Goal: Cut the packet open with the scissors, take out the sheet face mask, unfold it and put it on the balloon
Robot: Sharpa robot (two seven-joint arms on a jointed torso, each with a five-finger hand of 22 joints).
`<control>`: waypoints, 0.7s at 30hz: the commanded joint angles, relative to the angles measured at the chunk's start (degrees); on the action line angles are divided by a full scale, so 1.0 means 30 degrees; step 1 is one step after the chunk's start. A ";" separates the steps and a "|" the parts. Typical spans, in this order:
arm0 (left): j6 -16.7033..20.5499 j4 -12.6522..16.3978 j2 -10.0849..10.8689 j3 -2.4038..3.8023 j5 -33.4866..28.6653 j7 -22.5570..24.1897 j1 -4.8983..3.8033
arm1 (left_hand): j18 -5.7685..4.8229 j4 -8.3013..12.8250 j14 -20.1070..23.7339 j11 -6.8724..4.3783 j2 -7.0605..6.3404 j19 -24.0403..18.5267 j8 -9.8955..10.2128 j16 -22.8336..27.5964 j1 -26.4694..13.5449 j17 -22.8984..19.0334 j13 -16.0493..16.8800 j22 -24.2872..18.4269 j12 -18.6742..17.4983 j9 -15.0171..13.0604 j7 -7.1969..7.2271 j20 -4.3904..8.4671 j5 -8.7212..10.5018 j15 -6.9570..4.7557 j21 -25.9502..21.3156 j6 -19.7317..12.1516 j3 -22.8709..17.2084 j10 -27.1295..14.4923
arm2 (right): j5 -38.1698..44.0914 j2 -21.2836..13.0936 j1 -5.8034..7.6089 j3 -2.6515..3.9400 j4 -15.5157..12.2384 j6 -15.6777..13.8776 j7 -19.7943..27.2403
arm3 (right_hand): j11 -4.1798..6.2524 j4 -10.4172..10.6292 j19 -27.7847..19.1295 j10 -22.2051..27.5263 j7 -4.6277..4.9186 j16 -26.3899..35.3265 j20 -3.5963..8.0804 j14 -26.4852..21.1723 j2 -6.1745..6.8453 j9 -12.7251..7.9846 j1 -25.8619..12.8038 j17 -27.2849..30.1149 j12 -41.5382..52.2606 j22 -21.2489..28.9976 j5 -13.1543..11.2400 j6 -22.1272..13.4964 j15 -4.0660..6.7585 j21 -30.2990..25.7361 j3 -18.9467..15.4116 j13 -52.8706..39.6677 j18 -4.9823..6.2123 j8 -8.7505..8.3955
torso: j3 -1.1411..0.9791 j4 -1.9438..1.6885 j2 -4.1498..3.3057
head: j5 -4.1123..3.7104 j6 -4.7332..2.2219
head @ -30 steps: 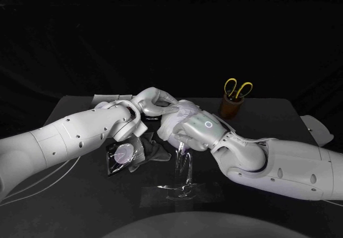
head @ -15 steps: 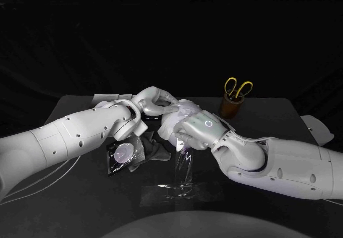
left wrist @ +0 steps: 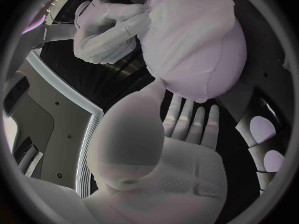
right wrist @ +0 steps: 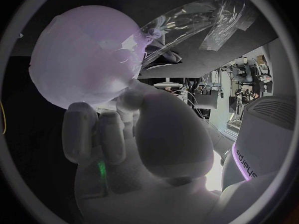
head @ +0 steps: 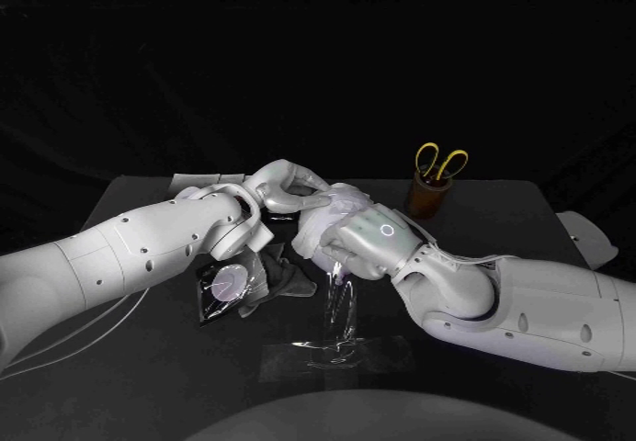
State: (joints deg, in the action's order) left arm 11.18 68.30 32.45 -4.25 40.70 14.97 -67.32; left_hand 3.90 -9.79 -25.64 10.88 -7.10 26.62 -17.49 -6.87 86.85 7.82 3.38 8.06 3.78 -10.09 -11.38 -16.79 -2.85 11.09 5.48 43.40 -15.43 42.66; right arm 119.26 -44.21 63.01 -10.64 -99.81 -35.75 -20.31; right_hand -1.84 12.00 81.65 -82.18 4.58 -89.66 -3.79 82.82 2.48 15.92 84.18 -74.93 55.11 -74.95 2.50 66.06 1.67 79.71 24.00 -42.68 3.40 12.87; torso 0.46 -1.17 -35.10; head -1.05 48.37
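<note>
Balloon (left wrist: 193, 40) over black table (head: 146, 367), dark backdrop (head: 318, 73)

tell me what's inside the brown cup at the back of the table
Scissors stand in the cup, with their yellow handles sticking out above its rim. The cup wall hides the blades, and whether anything else is inside cannot be seen.

The scene is dimly lit against a black surround, and the table (head: 132, 358) is rendered a dull grey. Glare is caught on the clear plastic (head: 339, 308) below the balloon (right wrist: 87, 59), and straight edges are bent near the rims of the wrist views.
</note>
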 commanded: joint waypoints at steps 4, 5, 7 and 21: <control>-0.0314 -0.0012 -0.0053 -0.0026 -0.0168 -0.0162 0.0015 | -0.0092 0.0041 -0.0157 0.0009 -0.0001 -0.0146 0.0092 0.0001 0.0251 0.0020 0.0009 -0.0024 -0.0125 0.0023 -0.0160 0.0020 0.0017 0.0031 -0.0087 0.0158 -0.0080 0.0204 | 0.0175 -0.0356 -0.0025 0.0001 -0.0567 -0.0659 0.0738 | 0.0866 -0.0352 0.0028 -0.2608 -0.0451 -0.0113 0.0228 0.2394 0.0149 0.2630 -0.0734 -0.5023 1.1630 -0.1891 0.0099 -0.0215 0.0668 0.0061 0.0111 -1.5773 -0.0141 0.2001 | 0.0004 0.0005 0.0019 | 0.0012 0.0054; -0.0315 -0.0017 -0.0053 -0.0028 -0.0170 -0.0163 0.0015 | -0.0092 0.0041 -0.0157 0.0009 -0.0001 -0.0146 0.0092 0.0001 0.0251 0.0020 0.0009 -0.0024 -0.0125 0.0023 -0.0160 0.0020 0.0017 0.0031 -0.0087 0.0158 -0.0080 0.0204 | 0.0125 -0.0445 -0.0026 0.0001 -0.0668 -0.0660 0.0810 | 0.0890 -0.0427 0.0019 -0.2608 -0.0468 -0.0113 0.0242 0.2394 0.0106 0.3019 -0.0830 -0.5023 1.1630 -0.1895 0.0081 -0.0412 0.0691 0.0042 0.0155 -1.5773 -0.0138 0.2247 | 0.0000 0.0008 0.0020 | 0.0015 0.0055; -0.0317 -0.0024 -0.0050 -0.0034 -0.0174 -0.0168 0.0015 | -0.0089 0.0041 -0.0160 0.0010 -0.0002 -0.0160 0.0095 0.0002 0.0252 0.0019 0.0007 -0.0031 -0.0128 0.0024 -0.0162 0.0023 0.0016 0.0030 -0.0092 0.0160 -0.0081 0.0183 | 0.0017 -0.0664 -0.0026 -0.0002 -0.0889 -0.0576 0.0947 | 0.0893 -0.0491 0.0035 -0.2608 -0.0485 -0.0113 0.0250 0.2394 0.0118 0.3278 -0.0880 -0.5023 1.1630 -0.1921 0.0088 -0.0497 0.0699 0.0055 0.0174 -1.5773 -0.0144 0.2422 | 0.0003 0.0009 0.0018 | 0.0021 0.0049; -0.0352 -0.0026 -0.0044 -0.0063 -0.0218 -0.0186 0.0015 | -0.0082 0.0043 -0.0154 0.0010 -0.0005 -0.0168 0.0104 0.0010 0.0253 0.0011 0.0007 -0.0040 -0.0130 0.0028 -0.0166 0.0028 0.0017 0.0029 -0.0101 0.0167 -0.0085 0.0196 | -0.0448 -0.1441 -0.0041 -0.0021 -0.1421 0.0154 0.1395 | 0.0924 -0.0697 0.0086 -0.2608 -0.0513 -0.0113 0.0276 0.2394 0.0098 0.4502 -0.1196 -0.5023 1.1630 -0.2023 0.0099 -0.1107 0.0724 0.0082 0.0370 -1.5773 -0.0161 0.3106 | 0.0009 -0.0002 0.0013 | 0.0011 0.0039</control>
State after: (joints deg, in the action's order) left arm 11.06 68.23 32.45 -4.35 40.22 14.85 -67.32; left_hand 3.90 -9.80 -25.82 10.85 -7.10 26.62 -17.49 -6.87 86.85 7.81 3.38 7.98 3.78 -10.10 -11.23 -16.79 -2.85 11.27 5.48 43.54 -15.43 43.03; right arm 118.06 -48.47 62.92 -10.71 -103.94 -36.45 -17.21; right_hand -1.42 10.17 81.85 -82.19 3.14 -89.75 -3.17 83.14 2.79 15.92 81.01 -74.95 62.07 -74.90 2.66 63.15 2.62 79.70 25.00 -42.69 3.34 17.55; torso 0.48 -1.16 -35.05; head -0.97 48.52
